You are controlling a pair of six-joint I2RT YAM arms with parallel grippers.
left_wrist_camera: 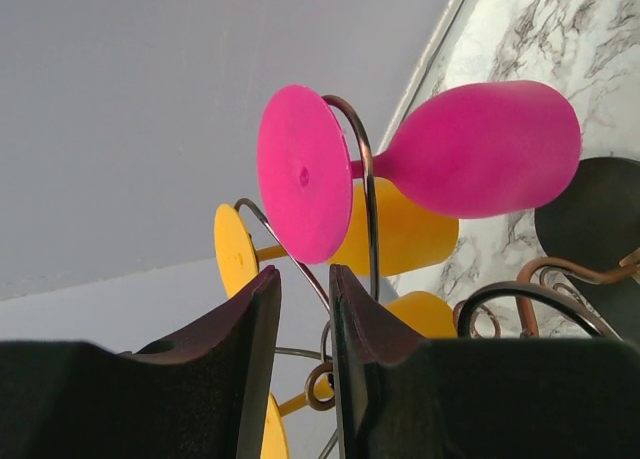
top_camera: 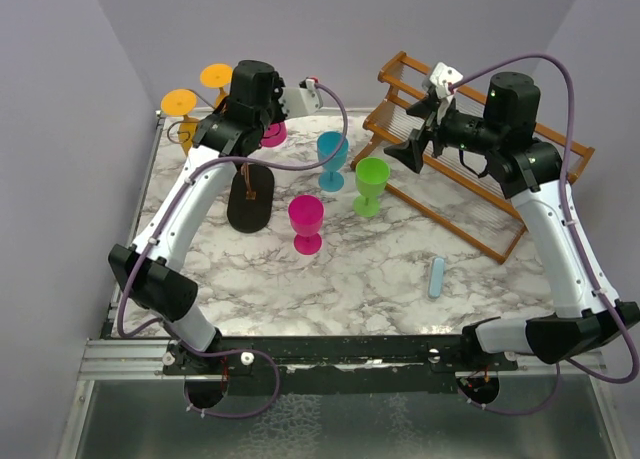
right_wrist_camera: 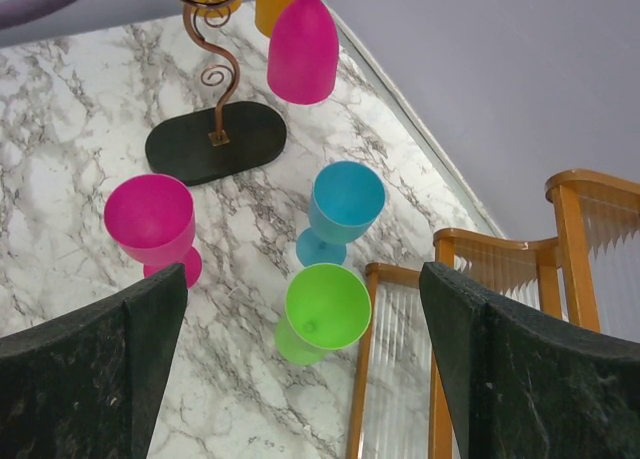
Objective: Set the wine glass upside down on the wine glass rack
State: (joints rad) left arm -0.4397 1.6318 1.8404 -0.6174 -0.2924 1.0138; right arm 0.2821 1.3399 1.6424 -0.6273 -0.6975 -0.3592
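A pink wine glass (left_wrist_camera: 480, 149) hangs upside down on the wine glass rack (left_wrist_camera: 365, 194), its stem in a wire arm and its round foot (left_wrist_camera: 303, 174) on top. My left gripper (left_wrist_camera: 303, 274) sits just beside that foot. Its jaws are parted by a narrow gap with nothing between them. From the right wrist view the same glass (right_wrist_camera: 303, 49) dangles over the rack's black oval base (right_wrist_camera: 215, 144). My right gripper (right_wrist_camera: 303, 279) hovers wide open above the table, holding nothing.
Orange glasses (left_wrist_camera: 400, 229) also hang on the wire rack. A pink glass (top_camera: 306, 219), a blue glass (top_camera: 332, 157) and a green glass (top_camera: 371, 182) stand upright mid-table. A brown wooden slatted rack (top_camera: 470, 194) fills the back right. A small blue stick (top_camera: 436, 277) lies in front of it.
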